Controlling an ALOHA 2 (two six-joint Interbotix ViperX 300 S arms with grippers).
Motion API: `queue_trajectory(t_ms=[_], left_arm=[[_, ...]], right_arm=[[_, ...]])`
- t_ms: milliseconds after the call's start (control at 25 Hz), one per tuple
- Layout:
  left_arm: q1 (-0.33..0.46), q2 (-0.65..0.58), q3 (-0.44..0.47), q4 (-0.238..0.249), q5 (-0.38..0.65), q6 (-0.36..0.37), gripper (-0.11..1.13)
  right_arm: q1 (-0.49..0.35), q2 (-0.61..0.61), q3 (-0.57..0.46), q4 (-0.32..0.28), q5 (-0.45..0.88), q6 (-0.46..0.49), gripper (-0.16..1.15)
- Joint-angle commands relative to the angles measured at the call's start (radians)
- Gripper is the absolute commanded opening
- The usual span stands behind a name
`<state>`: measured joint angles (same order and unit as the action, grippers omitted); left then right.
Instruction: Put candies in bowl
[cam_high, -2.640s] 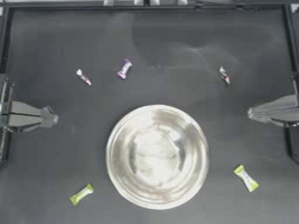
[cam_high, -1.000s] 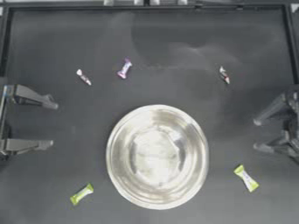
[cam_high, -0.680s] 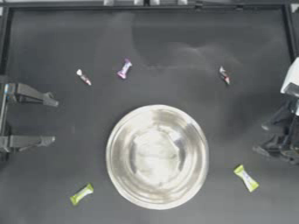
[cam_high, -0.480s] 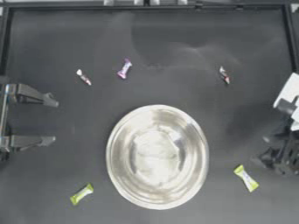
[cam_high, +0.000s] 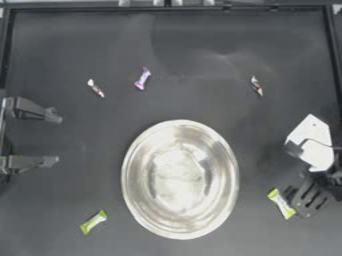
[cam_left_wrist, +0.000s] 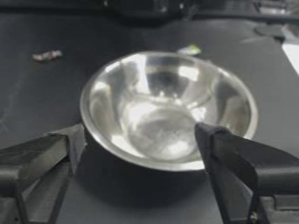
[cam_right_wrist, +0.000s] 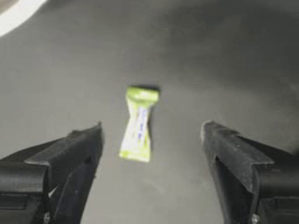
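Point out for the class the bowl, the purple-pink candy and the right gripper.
bowl (cam_high: 133, 150): top view, left rim.
purple-pink candy (cam_high: 141, 79): top view, wrapper's middle.
right gripper (cam_right_wrist: 151, 144): right wrist view, midway between fingertips.

Right end effector (cam_high: 302, 199) now over yellow-green candy (cam_high: 281, 204).

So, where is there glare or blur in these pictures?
Left wrist view: bright reflections fill the metal bowl. Top view: the table has a pale sheen near its far edge, and the right gripper looks smeared. Right wrist view: the yellow-green candy is soft, its print unreadable.
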<state>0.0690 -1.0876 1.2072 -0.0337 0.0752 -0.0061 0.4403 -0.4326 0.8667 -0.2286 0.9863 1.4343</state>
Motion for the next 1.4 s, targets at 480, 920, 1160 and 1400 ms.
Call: queue_trajectory(t_ms=[480,920,1160,1400], left_arm=[[0.003,0.005,-0.012,-0.002,0.009,-0.002,1.03],[0.002,0.012,-0.014,-0.023,0.003,-0.002,1.03],[0.003,0.014,-0.015,-0.023,0.003,-0.002,1.03],[0.003,0.014,-0.015,-0.023,0.005,-0.002,1.03]], right_arm=[[0.057,0.155,0.032,0.018,-0.166,0.061,0.96],[0.057,0.236,0.018,-0.003,-0.193,0.051,0.96],[0.057,0.291,0.009,-0.014,-0.198,0.048,0.96],[0.057,0.313,0.011,-0.017,-0.209,0.051,0.96]])
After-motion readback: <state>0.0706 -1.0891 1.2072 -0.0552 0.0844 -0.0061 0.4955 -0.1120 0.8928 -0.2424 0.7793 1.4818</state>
